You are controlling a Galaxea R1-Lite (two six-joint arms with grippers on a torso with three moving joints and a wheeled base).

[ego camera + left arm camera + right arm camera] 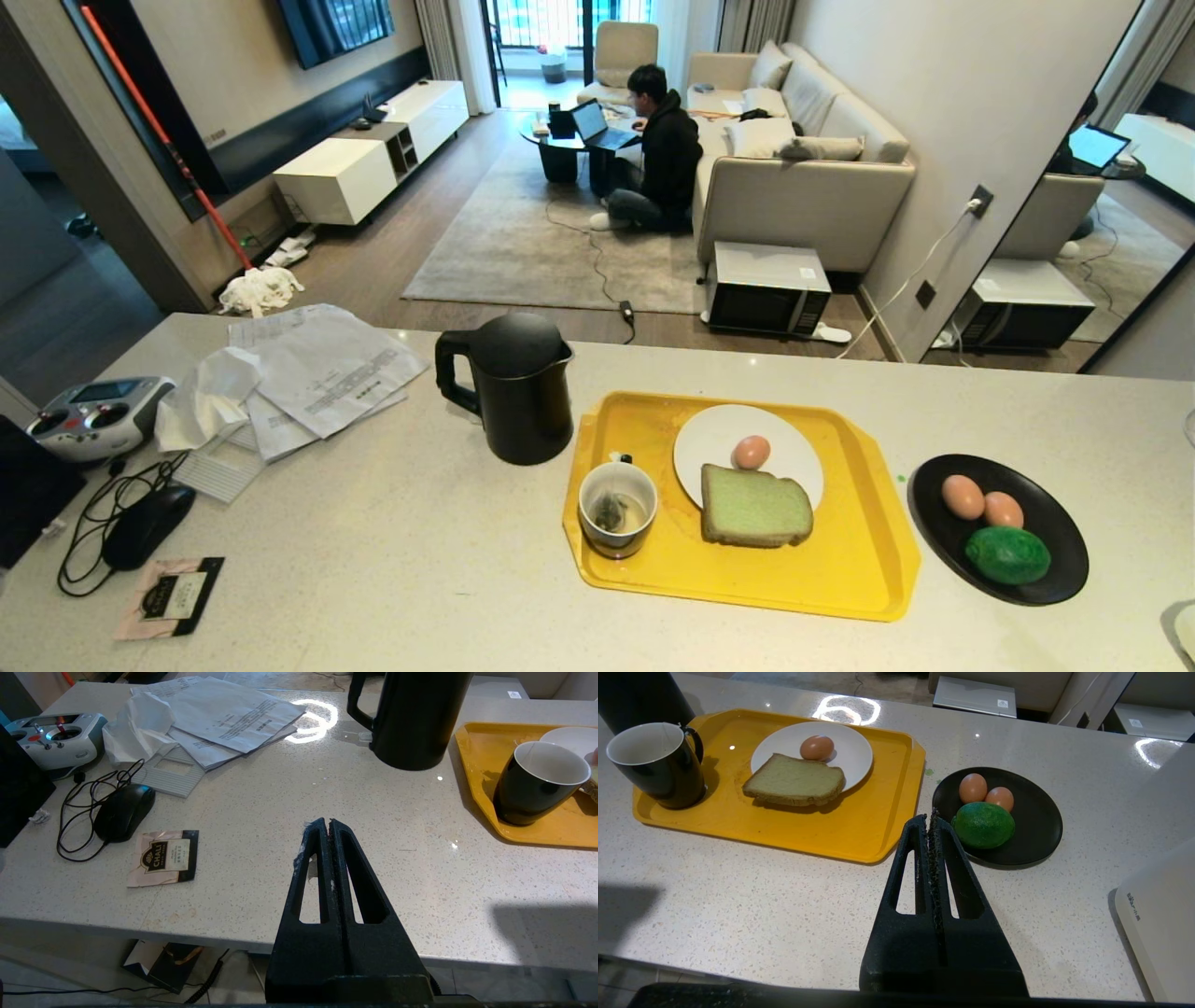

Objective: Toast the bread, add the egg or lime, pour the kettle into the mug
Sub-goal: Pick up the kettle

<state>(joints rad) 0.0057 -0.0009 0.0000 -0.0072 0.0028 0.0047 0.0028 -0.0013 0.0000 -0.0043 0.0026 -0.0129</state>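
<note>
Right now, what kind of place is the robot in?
Probably a home: a kitchen counter opening onto a living room. You can see a sofa, a rug and breakfast things like the kettle and bread.

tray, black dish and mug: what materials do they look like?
Tray: likely plastic, uniform yellow, moulded rim, soft sheen. Black dish: probably matte ceramic or melamine; dull, no sharp highlights. Mug: looks like glazed ceramic, glossy dark outside with reflections, white inside.
</note>
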